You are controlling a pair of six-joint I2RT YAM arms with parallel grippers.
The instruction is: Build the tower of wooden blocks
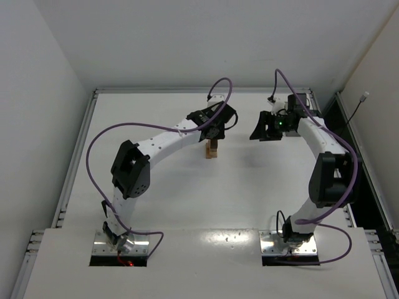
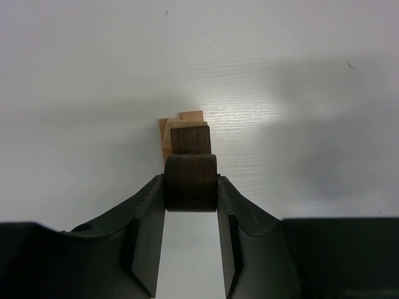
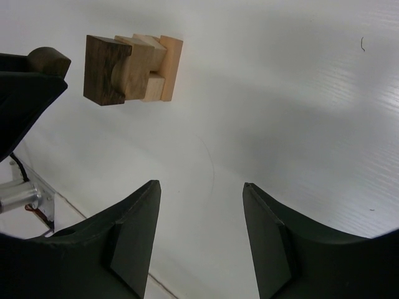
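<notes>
The tower (image 1: 212,150) is a short column of tan wood blocks topped by a dark brown block (image 2: 190,140), standing mid-table. My left gripper (image 1: 216,132) hangs right above it, shut on a dark brown rounded block (image 2: 190,184). In the right wrist view the tower (image 3: 134,67) appears sideways, and the held dark block (image 3: 50,60) sits a small gap above its dark top (image 3: 103,70). My right gripper (image 1: 264,128) is open and empty, to the right of the tower. Its fingers (image 3: 140,218) frame bare table.
The white table (image 1: 249,193) has a raised metal rail along its left edge (image 1: 75,162) and far edge. White walls enclose the back and sides. Purple cables loop over both arms.
</notes>
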